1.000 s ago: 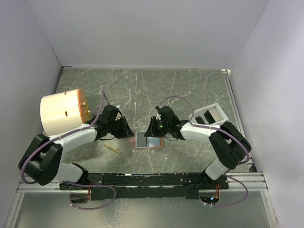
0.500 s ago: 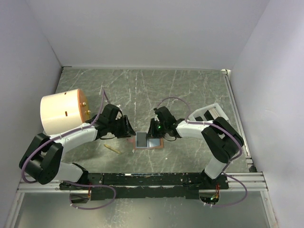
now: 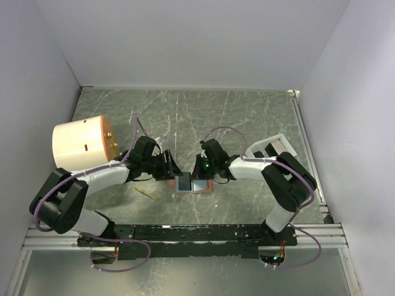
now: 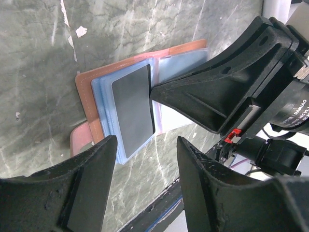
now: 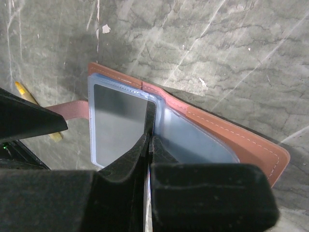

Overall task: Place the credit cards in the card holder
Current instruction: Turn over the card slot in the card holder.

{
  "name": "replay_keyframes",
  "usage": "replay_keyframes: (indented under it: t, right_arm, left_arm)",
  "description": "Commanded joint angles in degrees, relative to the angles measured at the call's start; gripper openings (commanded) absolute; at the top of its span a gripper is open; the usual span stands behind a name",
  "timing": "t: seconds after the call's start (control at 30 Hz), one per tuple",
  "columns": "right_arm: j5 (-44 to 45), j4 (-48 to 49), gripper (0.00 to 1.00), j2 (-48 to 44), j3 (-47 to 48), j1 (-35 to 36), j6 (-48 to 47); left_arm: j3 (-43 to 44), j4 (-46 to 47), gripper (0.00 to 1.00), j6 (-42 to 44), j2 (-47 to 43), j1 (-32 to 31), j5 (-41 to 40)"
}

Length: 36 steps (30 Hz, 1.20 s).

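Right tool [image 5: 149, 138] has closed on flat grey card [image 5: 118, 121] atop tan wallet [image 5: 241, 140].

From above, the left gripper [image 3: 169, 172] and right gripper [image 3: 197, 174] cover the holder's [image 3: 200, 185] far edge; in its wrist view the right gripper also hides the card's [image 5: 118, 121] right edge

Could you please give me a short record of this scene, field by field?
card holder: open on the table, tan cover down
grey card: on its left half, seemingly in a clear sleeve
right end effector: shut, tips at the card's edge by the fold
left end effector: open at the holder's left edge, holding nothing
elsewhere: cream cylinder far left, white tray right, yellow stick near front
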Motion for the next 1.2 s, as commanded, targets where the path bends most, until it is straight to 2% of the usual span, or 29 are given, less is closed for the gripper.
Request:
replay_keyframes:
  t: [0.0,0.27,0.53,0.8,1.17]
  right_arm:
    - [4.1,-3.4,0.02,1.4,-2.1,0.3,-2.1]
    - [4.0,-2.4,0.01,1.9,-2.8,0.2,-2.1]
    - [2.7,-1.5,0.00,2.5,-3.1,0.3,-1.9]
    - [-0.6,0.6,0.03,-0.6,-2.3,0.3,-0.1]
    - [-1.5,2.4,0.00,2.2,-2.7,0.3,0.9]
  left_arm:
    - [-0.5,3.8,0.64,-0.8,1.2,0.3,2.1]
    - [-0.8,6.4,0.64,-1.1,3.8,0.3,2.0]
    - [0.4,4.8,0.63,0.0,5.7,0.3,0.4]
    - [0.2,6.6,0.63,-0.7,6.8,0.3,1.8]
    - [-0.2,8.7,0.61,-1.6,6.7,0.3,3.7]
